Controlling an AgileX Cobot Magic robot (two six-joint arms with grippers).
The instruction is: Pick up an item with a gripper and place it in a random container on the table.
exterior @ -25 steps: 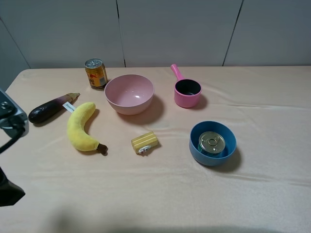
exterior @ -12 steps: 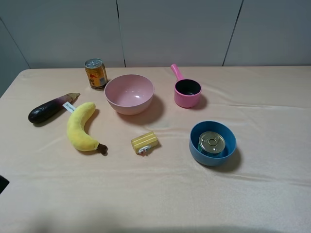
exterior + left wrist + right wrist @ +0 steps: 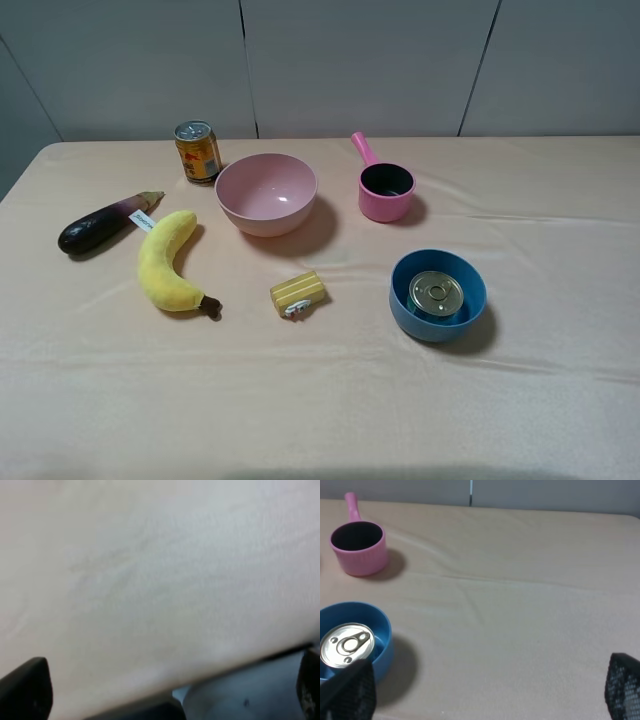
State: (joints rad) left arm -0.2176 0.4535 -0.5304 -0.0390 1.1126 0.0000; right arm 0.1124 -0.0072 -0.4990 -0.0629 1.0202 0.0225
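Note:
The squat tin can with its silver pull-tab lid stands upright inside the round blue bowl at the right of the table. Neither arm shows in the exterior high view. In the right wrist view the can and bowl lie off to one side of my right gripper, which is open and empty, with only its black fingertips showing. My left gripper is open and empty over blurred bare tablecloth near the table edge.
A pink bowl, a small pink handled pot and an orange-gold drink can stand at the back. An eggplant, a plush banana and a small yellow block lie left and centre.
The left arm, seen at the left edge a second ago, has drawn back out of the exterior high view. The can, the bowl and the other objects have not moved.

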